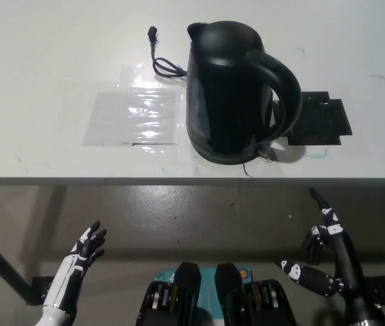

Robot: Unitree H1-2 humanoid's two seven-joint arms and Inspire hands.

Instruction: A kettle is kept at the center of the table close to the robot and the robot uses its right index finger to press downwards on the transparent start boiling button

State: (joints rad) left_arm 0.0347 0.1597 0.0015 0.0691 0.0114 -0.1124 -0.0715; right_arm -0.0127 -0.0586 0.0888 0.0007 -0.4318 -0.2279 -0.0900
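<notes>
Fingers of the left robot hand (87, 248) are seen spread apart at the lower left, below the near edge of the table (36, 75), with nothing held. On the table's left half a clear plastic sheet (132, 117) is laid flat. A black cord (163, 60) is seen beyond its far right corner, running toward the kettle (229, 92). The black kettle is stood upright at the table's middle, close to the near edge, with its spout turned far-left and its handle turned right. A flat black pad (320, 121) is laid just right of the handle. At the lower right, the right robot hand (328, 255) is held below the table edge, well apart from the kettle, 1 finger stretched out, the others curled, nothing grasped.
</notes>
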